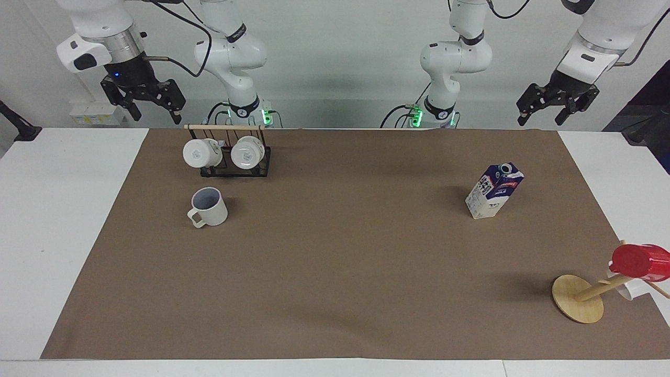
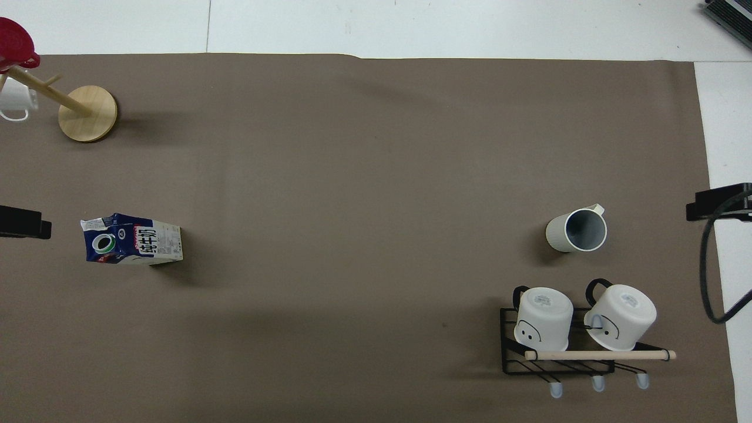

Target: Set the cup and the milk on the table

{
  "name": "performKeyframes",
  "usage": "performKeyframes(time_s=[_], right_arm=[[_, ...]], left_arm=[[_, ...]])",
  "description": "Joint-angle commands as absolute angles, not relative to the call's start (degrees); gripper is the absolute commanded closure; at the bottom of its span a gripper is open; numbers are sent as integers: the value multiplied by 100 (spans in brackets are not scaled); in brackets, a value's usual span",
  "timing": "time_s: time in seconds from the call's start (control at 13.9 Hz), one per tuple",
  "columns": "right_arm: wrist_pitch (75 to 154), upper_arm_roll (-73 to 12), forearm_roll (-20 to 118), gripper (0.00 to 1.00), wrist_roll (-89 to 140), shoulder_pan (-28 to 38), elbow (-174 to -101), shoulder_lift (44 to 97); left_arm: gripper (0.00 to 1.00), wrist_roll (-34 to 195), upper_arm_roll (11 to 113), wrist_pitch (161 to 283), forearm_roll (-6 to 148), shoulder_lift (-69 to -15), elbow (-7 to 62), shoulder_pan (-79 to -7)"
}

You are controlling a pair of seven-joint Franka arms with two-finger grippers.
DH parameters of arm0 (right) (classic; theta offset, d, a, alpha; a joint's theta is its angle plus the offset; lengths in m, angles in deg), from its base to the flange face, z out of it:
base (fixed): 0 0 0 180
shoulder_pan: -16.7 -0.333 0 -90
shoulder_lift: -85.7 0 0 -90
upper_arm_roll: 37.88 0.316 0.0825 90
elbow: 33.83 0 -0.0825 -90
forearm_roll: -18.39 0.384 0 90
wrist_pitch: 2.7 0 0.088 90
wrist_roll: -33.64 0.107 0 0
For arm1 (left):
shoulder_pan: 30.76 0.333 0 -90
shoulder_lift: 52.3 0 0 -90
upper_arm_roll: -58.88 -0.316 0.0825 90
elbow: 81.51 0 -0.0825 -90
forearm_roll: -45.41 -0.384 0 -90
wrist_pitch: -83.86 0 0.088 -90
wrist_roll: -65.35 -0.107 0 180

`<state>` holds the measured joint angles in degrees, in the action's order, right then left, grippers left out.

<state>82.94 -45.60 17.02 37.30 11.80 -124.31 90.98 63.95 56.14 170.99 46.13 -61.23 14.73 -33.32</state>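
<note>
The cream-white cup (image 1: 208, 207) stands upright on the brown mat (image 1: 340, 251) of the table (image 1: 57, 220), toward the right arm's end, a little farther from the robots than the black mug rack; it also shows in the overhead view (image 2: 577, 230). The milk (image 1: 493, 190) stands upright on the mat toward the left arm's end, seen from above in the overhead view (image 2: 132, 239). My right gripper (image 1: 152, 107) hangs open and empty, high over the table's edge nearest the robots. My left gripper (image 1: 542, 116) hangs open and empty, high at the left arm's end. The right gripper shows in the overhead view.
A black wire rack (image 1: 230, 166) with a wooden bar holds two white mugs (image 2: 543, 317) near the robots. A wooden mug tree (image 1: 578, 305) with a red cup (image 1: 638, 261) stands at the corner farthest from the robots, at the left arm's end. Black clamps (image 2: 719, 202) sit at the table's ends.
</note>
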Motion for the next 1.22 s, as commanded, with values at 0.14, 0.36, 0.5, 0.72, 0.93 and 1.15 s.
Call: performKeyframes(time_s=[0.14, 0.36, 0.5, 0.72, 0.93, 1.15], right_arm=[[8465, -4535, 1742, 0, 3777, 1204, -12752, 9282], [8869, -4527, 1733, 0, 3856, 1091, -13120, 9291], [9273, -4518, 1733, 0, 4004, 976, -13515, 9318], [9957, -4518, 1742, 0, 4251, 782, -14130, 9265], [10722, -4518, 1742, 0, 4444, 633, -14684, 9046], [11741, -4518, 1760, 0, 4480, 633, -15352, 8703]], left_arm=[[0, 6447, 5607, 16999, 4550, -6135, 1403, -3331], [0, 6447, 5607, 16999, 4550, -6135, 1403, -3331], [0, 6447, 5607, 16999, 4550, -6135, 1403, -3340], [0, 6447, 5607, 16999, 4550, -6135, 1403, -3331], [0, 6447, 5607, 16999, 4550, -6135, 1403, -3331], [0, 6447, 5607, 16999, 4550, -6135, 1403, -3331]])
